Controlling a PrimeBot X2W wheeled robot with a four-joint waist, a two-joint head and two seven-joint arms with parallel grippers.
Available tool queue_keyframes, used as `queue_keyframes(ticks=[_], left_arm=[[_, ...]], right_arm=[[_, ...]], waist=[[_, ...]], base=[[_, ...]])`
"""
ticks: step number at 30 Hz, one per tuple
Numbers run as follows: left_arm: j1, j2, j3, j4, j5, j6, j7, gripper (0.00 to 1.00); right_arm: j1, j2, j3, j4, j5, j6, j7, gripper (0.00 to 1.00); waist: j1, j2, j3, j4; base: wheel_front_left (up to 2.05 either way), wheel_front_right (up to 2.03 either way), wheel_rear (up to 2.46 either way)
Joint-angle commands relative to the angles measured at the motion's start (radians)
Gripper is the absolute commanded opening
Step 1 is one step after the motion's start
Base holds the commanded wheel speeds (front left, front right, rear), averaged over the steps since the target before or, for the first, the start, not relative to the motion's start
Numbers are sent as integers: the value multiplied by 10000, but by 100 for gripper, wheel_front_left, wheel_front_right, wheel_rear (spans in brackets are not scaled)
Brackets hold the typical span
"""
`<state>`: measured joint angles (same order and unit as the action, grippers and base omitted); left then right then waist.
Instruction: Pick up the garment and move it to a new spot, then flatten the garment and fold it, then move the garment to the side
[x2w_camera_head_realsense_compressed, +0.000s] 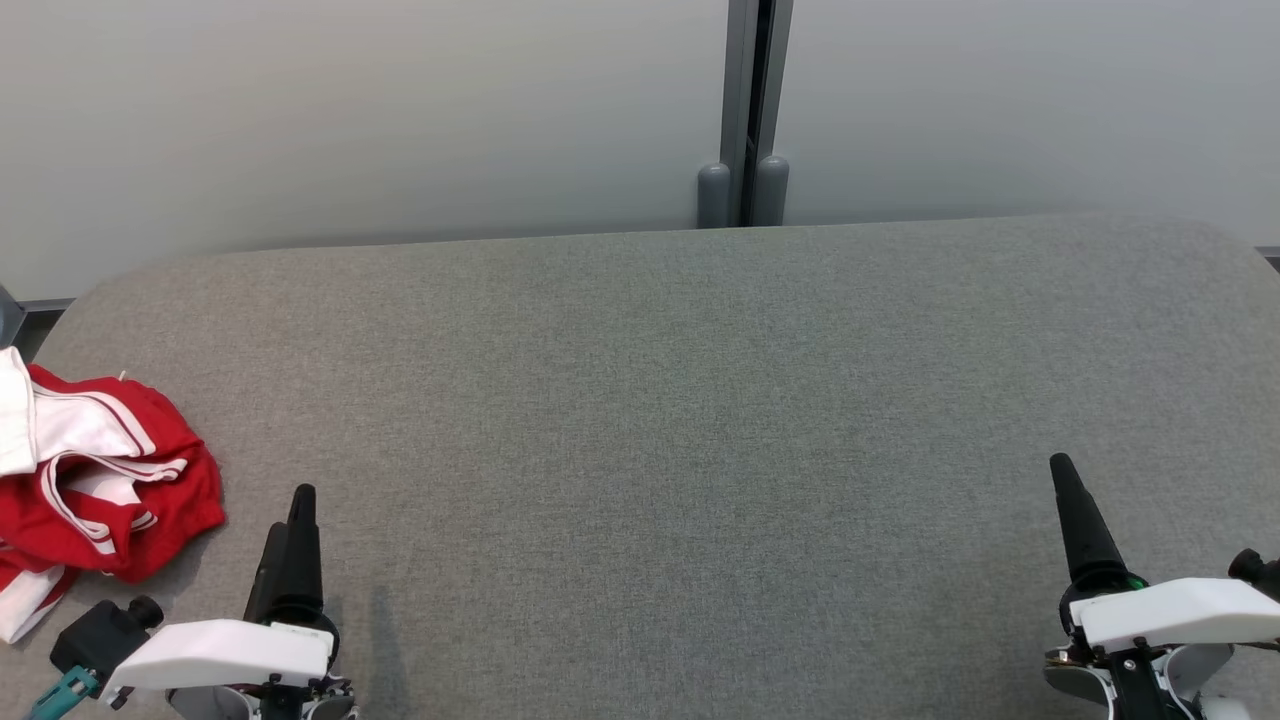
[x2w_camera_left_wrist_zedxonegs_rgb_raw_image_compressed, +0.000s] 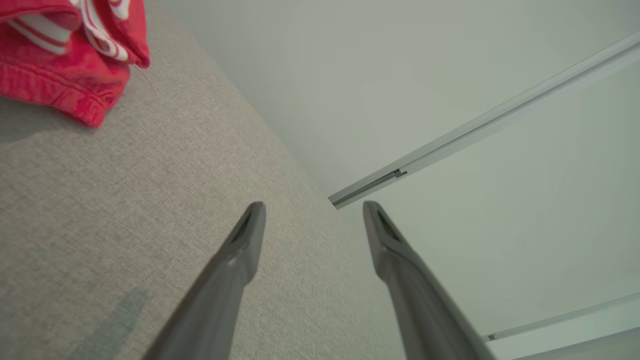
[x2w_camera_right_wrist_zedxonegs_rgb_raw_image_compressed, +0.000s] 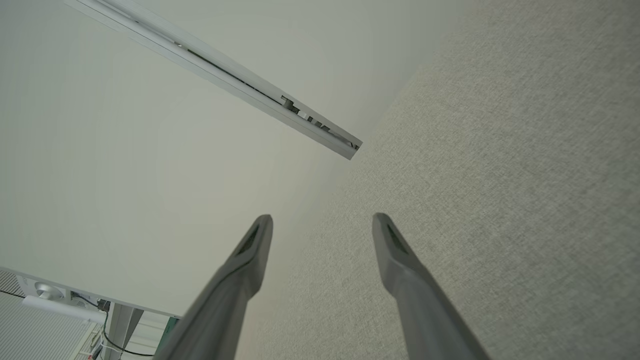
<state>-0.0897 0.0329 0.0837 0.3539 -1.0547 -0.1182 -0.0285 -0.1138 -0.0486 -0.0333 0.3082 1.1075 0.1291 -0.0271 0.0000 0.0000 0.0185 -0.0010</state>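
Across nearly the whole head view stretches the tabletop, covered w/ grey woven fabric and rounded at its far corners. Behind it stand pale wall panels, joined by a grey vertical post w/ two rounded stubs at its foot, right at the tabletop's far edge. The garment, red w/ white stripes & white parts, lies crumpled at the tabletop's left edge, partly cut off by the frame; the left wrist view has it in the top left corner. Plain grey fabric lies btwn it and the left gripper, which sits near the garment, to its right & closer to the robot, apart from it. Its jaws are spread wide w/ just fabric & wall showing btwn the fingers. The right gripper is well apart from the garment, at the lower right over the fabric, jaws spread just as wide, pinching no cloth. Neither set of tips touches the fabric. Smallest bits: a black part w/ a teal end by the left wrist, and some cables in the right wrist view's lower left corner.
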Motion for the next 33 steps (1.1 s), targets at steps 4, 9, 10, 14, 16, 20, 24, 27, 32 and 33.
queue_keyframes(ticks=[4,9,10,14,16,20,24,27,32,33], left_arm=[[-346,115,-125,54,975,142,-209,100],[-383,120,-244,170,1830,242,-383,100],[-394,121,-262,182,1970,258,-418,100],[-420,126,-338,218,2552,331,-550,100],[-427,129,-369,222,2872,393,-614,100],[-445,143,-417,251,3501,491,-745,100],[-444,146,-439,264,4047,598,-860,100],[-429,150,-459,286,4429,653,-951,100],[-385,155,-488,315,4908,728,-1069,100],[-369,156,-499,319,5028,741,-1090,100]], right_arm=[[-289,-58,67,40,-937,8,-224,100],[-329,-43,126,180,-1744,9,-399,100],[-338,-37,142,194,-1882,10,-429,100],[-393,-35,209,253,-2458,11,-571,100],[-419,-38,218,276,-2746,11,-630,100],[-488,-42,217,310,-3368,12,-758,100],[-513,-33,181,339,-3970,13,-876,100],[-514,-29,174,366,-4406,14,-963,100],[-490,-23,165,414,-4948,14,-1082,100],[-481,-21,167,427,-5065,15,-1113,100]], waist=[[0,0,20,-5],[0,0,48,-8],[0,0,56,-8],[0,0,100,-9],[0,0,121,-13],[0,0,153,-18],[0,0,160,-20],[0,0,163,-17],[0,0,144,-10],[0,0,137,-8]], base=[[0,0,0],[0,0,0],[0,0,0],[0,0,0],[0,0,0],[0,0,0],[0,0,0],[0,0,0],[0,0,0],[0,0,0]])
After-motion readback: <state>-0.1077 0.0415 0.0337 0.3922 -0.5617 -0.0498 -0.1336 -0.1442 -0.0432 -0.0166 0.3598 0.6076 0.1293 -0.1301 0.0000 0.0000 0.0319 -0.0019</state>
